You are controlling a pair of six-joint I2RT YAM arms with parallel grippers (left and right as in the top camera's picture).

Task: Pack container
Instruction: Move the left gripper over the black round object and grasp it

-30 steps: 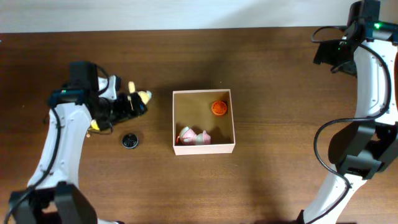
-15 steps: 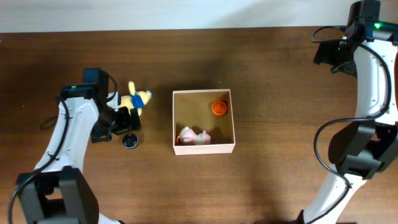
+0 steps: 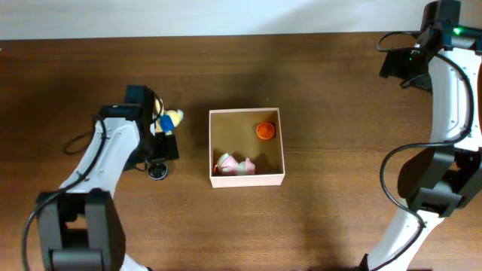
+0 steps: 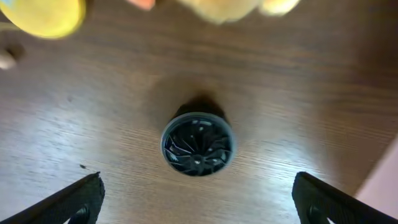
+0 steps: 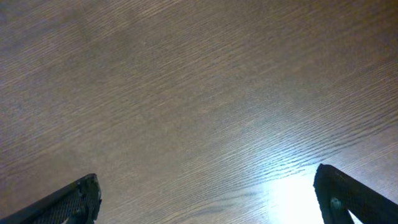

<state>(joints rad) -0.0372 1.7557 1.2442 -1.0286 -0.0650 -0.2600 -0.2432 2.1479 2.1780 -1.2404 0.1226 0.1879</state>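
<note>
Overhead, the box (image 3: 246, 181) sits mid-frame on the table (image 3: 331, 218), with its white wall facing the bottom edge and its tan floor showing. An orange piece (image 3: 264, 131) lies in its upper right corner. A pink toy (image 3: 235, 165) rests against the lower wall, left of centre.

Left of the box and apart from it, the left gripper (image 3: 157, 147) hangs over a disc (image 3: 157, 172). The disc is small, round and black, and lies on the wood just below the gripper in the frame. A plush (image 3: 169, 119), yellow with some blue, lies just above the gripper, partly hidden by the arm.

In the left wrist view the disc (image 4: 198, 143) is centred, with fine ribs radiating from its hub. The left gripper (image 4: 198, 199) has its fingers spread wide, one at each lower corner, touching nothing. The plush (image 4: 217, 7) is a yellow blur along the top edge.

The right gripper (image 3: 393, 65) is at the upper right of the overhead frame, well apart from the box. In its wrist view the right gripper (image 5: 208, 199) also has its fingers apart, over wood grain with glare at the lower right.
</note>
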